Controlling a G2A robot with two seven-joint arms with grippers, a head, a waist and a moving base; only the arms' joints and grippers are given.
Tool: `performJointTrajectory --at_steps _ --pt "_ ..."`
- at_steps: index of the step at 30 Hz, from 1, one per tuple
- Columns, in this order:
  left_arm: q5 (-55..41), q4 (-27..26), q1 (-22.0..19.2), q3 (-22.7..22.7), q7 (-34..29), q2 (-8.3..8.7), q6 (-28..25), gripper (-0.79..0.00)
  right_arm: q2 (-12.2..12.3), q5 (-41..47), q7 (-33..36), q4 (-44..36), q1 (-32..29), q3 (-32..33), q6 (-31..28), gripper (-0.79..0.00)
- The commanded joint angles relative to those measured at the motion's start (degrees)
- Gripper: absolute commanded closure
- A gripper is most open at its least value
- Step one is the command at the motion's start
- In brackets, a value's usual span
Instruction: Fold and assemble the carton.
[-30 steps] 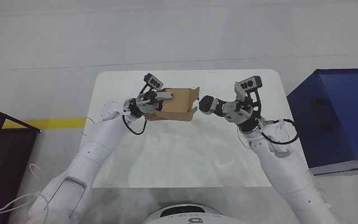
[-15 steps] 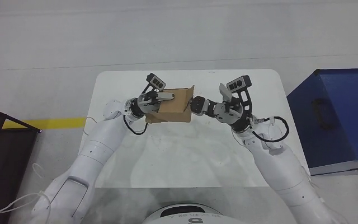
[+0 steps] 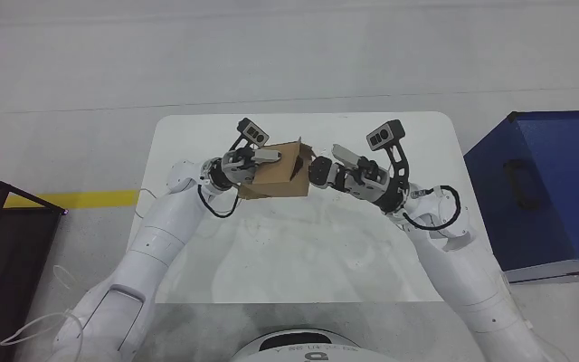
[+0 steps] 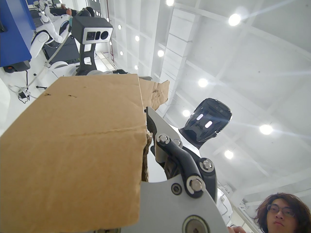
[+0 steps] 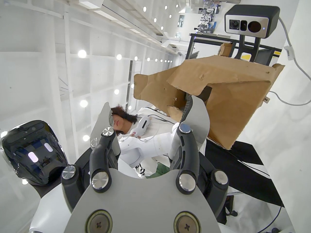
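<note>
A brown cardboard carton is held above the white table, a little tilted. My left gripper is shut on the carton's upper wall near one corner; in the left wrist view one finger presses on the cardboard edge of the carton, and the other is hidden behind it. My right gripper is at the carton's open end, open. One right finger touches the bent end flaps of the carton, and the other finger stands free.
A blue bin stands off the table's right side. A dark frame sits at the left, beside a yellow floor line. The table's near half is bare white surface.
The right gripper has moved left up against the carton's open end, and the end flap has folded inward. The carton has tilted slightly; the left gripper keeps its hold.
</note>
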Motion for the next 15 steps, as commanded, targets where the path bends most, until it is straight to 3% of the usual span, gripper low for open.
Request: performJointTrajectory --at_steps 1,9,12,15 --pt "-0.97 0.03 0.16 0.11 -0.42 -0.22 0.87 0.0 -0.08 0.37 -0.61 0.02 0.11 0.41 -0.87 -0.529" --pt "-3.22 0.82 0.91 0.39 -0.73 -1.14 1.29 0.0 -0.92 6.6 -2.68 -0.58 0.01 -0.79 -3.03 -0.493" --pt "-4.0 0.83 1.14 0.32 -0.73 -1.47 1.1 0.0 -1.31 8.49 -3.39 -0.42 0.11 -1.47 -4.32 -0.388" --pt "-4.12 0.9 1.25 0.43 -0.73 -1.79 0.94 0.0 -1.66 9.03 -3.83 -0.14 0.21 -2.72 -4.74 -0.425"
